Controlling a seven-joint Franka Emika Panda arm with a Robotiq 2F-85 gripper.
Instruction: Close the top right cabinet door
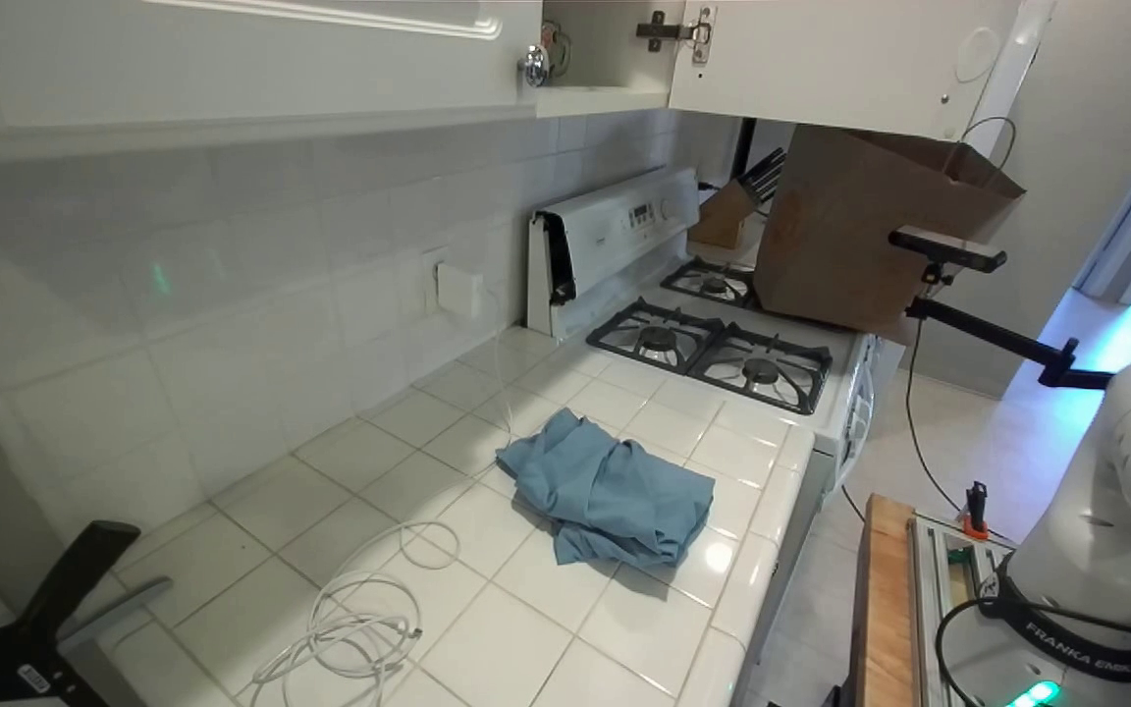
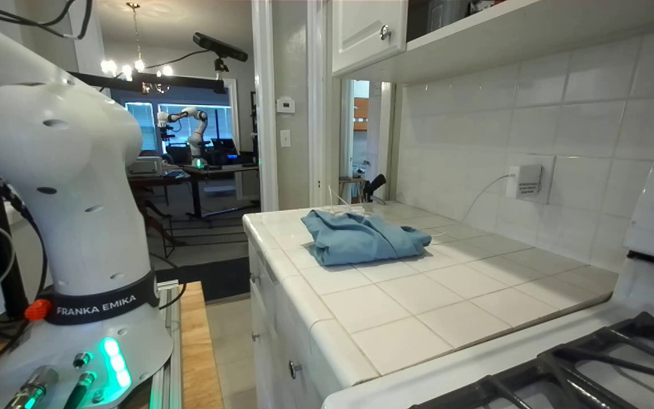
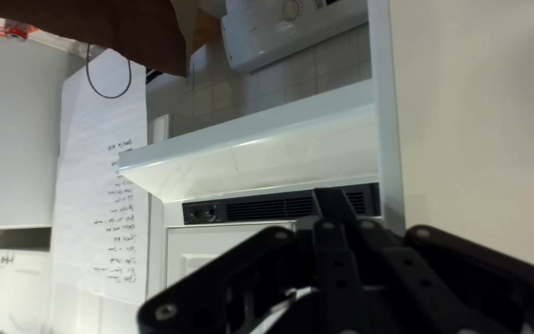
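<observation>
End effector (image 3: 336, 204), angular; flat, open cabinet door (image 1: 835, 61)

Top right cabinet door (image 1: 821, 59) is standing wide open, at the top of an exterior view, right of centre. It is hanging upright; a dark-and-silver hinge (image 1: 702, 34) is showing near its lower hinged corner. Plain white inner face is facing the camera, bearing a faint round mark toward the free edge and a small dark dot near the lower free corner. Bottom edge is showing; upper part is running out of frame.
</observation>
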